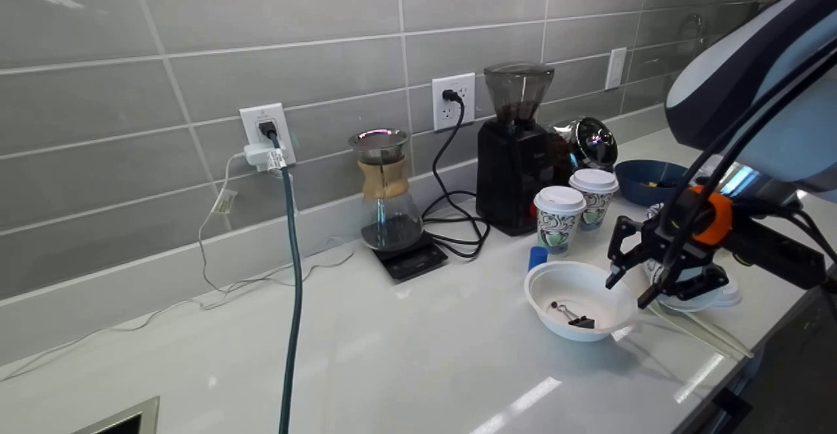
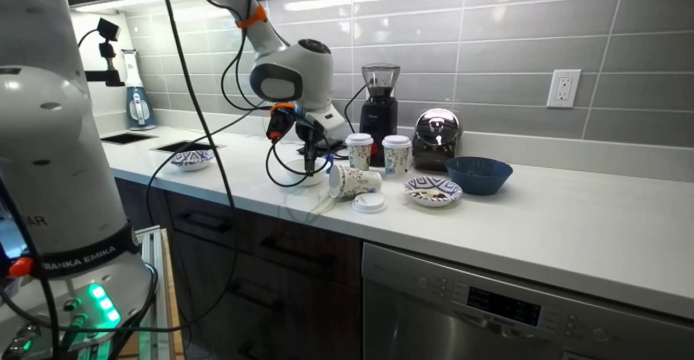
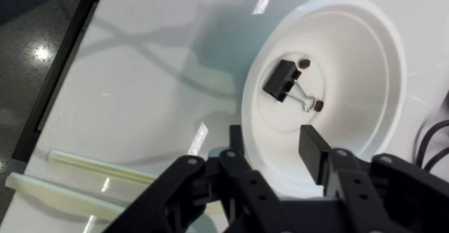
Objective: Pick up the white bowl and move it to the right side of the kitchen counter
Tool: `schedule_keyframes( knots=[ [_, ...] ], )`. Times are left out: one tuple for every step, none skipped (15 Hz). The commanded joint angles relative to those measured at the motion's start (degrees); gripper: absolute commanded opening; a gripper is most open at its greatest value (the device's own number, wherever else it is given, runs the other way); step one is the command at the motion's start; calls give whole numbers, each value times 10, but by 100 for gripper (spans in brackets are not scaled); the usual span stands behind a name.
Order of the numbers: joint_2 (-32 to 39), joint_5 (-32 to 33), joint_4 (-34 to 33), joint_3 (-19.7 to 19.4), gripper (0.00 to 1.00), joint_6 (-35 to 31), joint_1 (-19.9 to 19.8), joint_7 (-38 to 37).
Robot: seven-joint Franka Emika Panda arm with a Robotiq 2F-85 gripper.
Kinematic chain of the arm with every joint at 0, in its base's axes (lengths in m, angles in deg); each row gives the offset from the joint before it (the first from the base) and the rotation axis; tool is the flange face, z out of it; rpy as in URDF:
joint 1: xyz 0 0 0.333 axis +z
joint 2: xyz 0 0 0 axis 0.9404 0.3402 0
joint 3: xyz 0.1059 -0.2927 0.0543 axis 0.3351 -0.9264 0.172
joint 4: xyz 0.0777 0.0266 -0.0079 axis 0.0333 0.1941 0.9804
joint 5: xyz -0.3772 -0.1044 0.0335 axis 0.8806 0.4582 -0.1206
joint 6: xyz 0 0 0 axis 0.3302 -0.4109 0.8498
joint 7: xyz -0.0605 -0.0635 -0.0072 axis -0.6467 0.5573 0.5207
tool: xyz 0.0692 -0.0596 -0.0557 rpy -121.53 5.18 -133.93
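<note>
End effector; jaws apart; white bowl; rim between them

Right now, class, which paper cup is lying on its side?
The lidless cup beside the loose white lid; the two lidded cups stand upright.

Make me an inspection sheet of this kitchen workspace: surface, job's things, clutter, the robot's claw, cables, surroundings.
Surface: glossy white kitchen counter.
Job's things: white bowl on the counter; black binder clip and dark bits inside.
Clutter: two lidded cups upright, one cup on its side, loose lid, dark blue bowl.
Gripper: claw open at the white bowl's rim, holding nothing.
Cables: teal cord at a wall outlet; black cable looping before the counter.
Surroundings: grey wall tiles, dishwasher below.
</note>
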Motion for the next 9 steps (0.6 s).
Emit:
schedule_keyframes(
  knots=[
    [-69,13,13,-19,79,11,-17,-1],
    [-86,23,17,-26,85,6,-20,-5],
    [-105,37,24,-32,94,-11,-25,-10],
    [-121,53,28,-37,98,-29,-30,-17],
    [-135,60,31,-42,100,-35,-35,-26],
    [-144,73,31,-45,100,-38,-42,-52],
    [-148,83,33,-45,100,-44,-50,-99],
    [-149,99,36,-42,100,-40,-58,-146],
    [-152,116,42,-39,100,-31,-66,-187]
  ],
)
